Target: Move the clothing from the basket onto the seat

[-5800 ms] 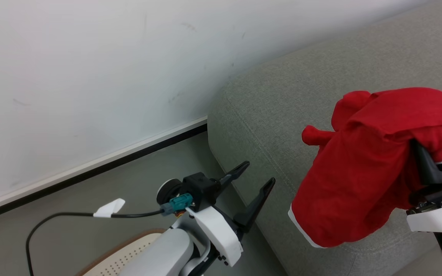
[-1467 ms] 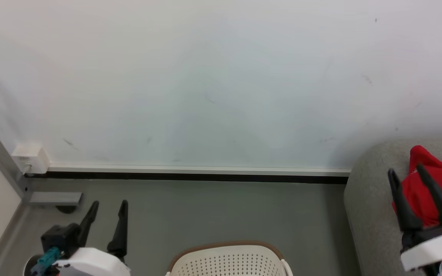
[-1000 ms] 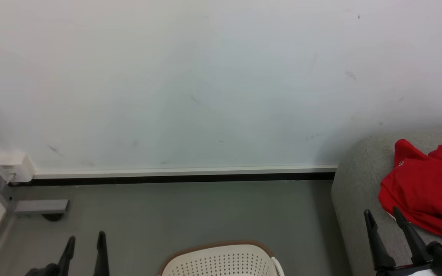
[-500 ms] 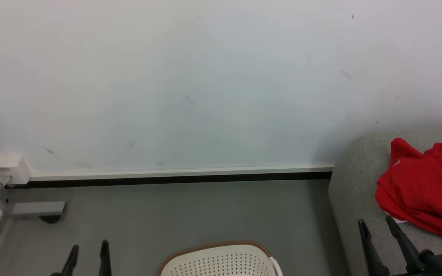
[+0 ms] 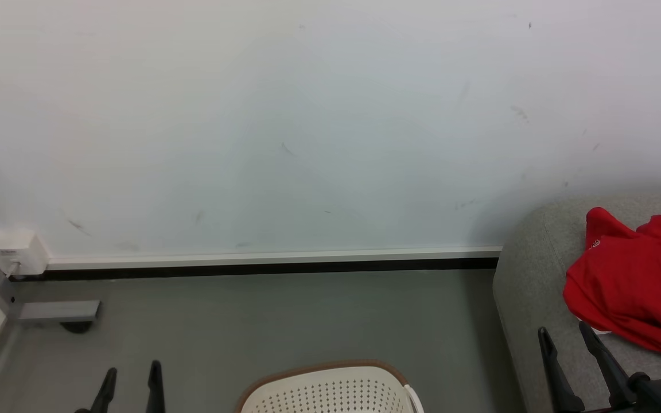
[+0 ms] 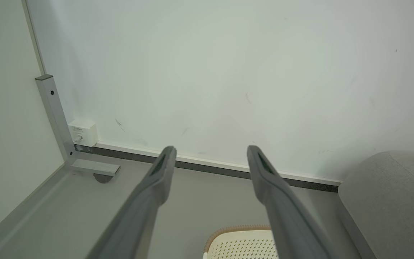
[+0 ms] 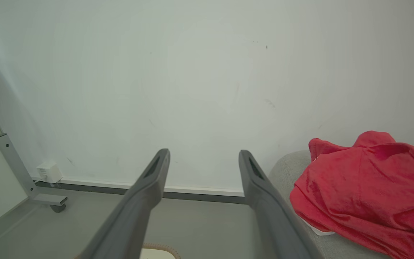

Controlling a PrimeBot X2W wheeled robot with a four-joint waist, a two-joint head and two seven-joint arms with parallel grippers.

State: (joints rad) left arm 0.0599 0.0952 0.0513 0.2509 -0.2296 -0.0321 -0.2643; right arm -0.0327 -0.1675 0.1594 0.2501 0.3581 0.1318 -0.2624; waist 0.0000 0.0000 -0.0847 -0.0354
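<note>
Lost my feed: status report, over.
Left gripper open, right gripper open, both empty. Clothing lying on seat, released. Basket on floor, nothing in the way.

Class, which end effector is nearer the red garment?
The right end effector, open beside the garment on the seat; the left is across the floor.

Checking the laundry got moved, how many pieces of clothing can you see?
1: the red garment lies crumpled on the grey seat. The basket's inside is mostly out of view.

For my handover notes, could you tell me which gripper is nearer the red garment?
The right. The right gripper sits just beside the red garment lying on the grey seat, not touching it; the left gripper is across the floor, left of the basket.
</note>
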